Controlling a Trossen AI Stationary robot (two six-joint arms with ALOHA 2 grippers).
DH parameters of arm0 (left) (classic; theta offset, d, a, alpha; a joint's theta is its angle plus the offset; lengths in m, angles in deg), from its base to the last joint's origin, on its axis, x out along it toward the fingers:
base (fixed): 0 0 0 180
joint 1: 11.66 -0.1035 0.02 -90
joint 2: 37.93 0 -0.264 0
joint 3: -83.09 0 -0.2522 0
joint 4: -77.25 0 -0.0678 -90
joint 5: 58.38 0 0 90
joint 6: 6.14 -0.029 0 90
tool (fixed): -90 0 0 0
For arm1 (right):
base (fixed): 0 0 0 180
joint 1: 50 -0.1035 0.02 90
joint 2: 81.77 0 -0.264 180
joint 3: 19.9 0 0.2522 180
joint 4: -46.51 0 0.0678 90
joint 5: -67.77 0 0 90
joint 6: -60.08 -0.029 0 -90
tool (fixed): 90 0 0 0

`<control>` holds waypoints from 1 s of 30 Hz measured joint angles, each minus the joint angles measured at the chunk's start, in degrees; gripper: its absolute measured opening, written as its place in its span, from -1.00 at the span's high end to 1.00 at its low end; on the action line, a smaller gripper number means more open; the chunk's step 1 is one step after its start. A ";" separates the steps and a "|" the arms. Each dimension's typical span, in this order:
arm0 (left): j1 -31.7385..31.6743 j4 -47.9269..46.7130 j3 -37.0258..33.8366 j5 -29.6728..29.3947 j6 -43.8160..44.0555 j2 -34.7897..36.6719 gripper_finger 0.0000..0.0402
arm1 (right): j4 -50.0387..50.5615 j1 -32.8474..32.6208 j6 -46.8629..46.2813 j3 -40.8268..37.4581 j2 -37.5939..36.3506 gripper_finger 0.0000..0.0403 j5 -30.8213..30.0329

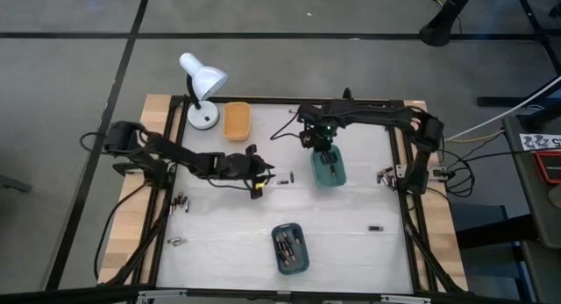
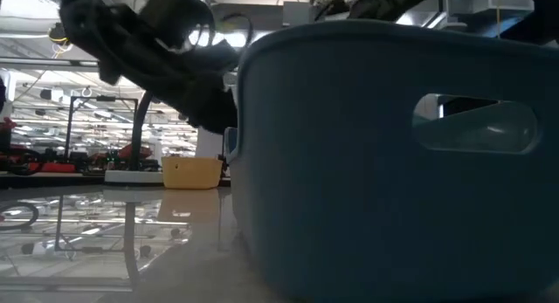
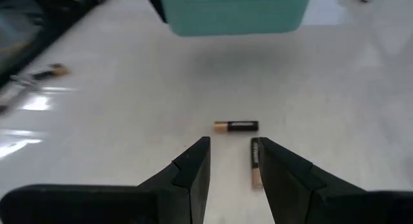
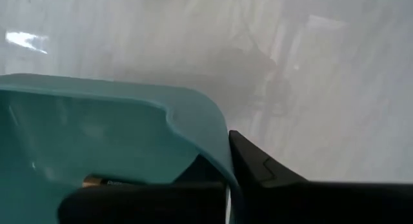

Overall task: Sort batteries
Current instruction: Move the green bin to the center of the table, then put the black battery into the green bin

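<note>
Two batteries [image 3: 236, 126] [image 3: 255, 162] lie on the white table top just ahead of my left gripper [image 3: 233, 146] [image 1: 260, 180]. It is open and low over the table; both batteries lie beyond its fingertips, untouched as far as I can see. My right gripper [image 4: 222, 156] [image 1: 323, 155] points steeply down at the far end of the green tray [image 1: 330, 170] [image 3: 235, 11] and is shut on it. One battery [image 4: 97, 181] lies inside that tray. Several batteries fill the dark teal tray [image 1: 289, 248] [image 2: 393, 163] near the front edge. My right gripper has the green tray's wall [image 4: 216, 137] at a rounded corner of its far end, one finger inside the tray and one finger [image 4: 258, 169] outside. The fingers come from above, pointing steeply down. Whether the tray rests on the table or is raised, I cannot tell.
An orange tray [image 1: 237, 120] [image 2: 192, 172] and a white desk lamp [image 1: 202, 85] stand at the far left. Loose batteries lie at the left [image 1: 181, 201] [image 1: 175, 241], the right [image 1: 375, 227] and the right frame [image 1: 386, 174]. A black frame [image 1: 403, 208] borders the table.
</note>
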 joint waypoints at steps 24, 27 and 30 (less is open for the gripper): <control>-5.11 2.09 6.82 19.52 -5.71 -13.17 0.41 | -4.47 0.56 -0.52 -4.44 -6.77 0.36 -5.00; -5.08 1.89 6.86 19.38 -4.52 -13.19 0.41 | -3.51 0.56 -1.11 -4.44 -10.45 0.37 -4.85; -5.11 1.13 6.86 18.03 -3.69 -13.21 0.41 | -3.05 0.56 -4.22 -4.44 -15.02 0.37 -4.02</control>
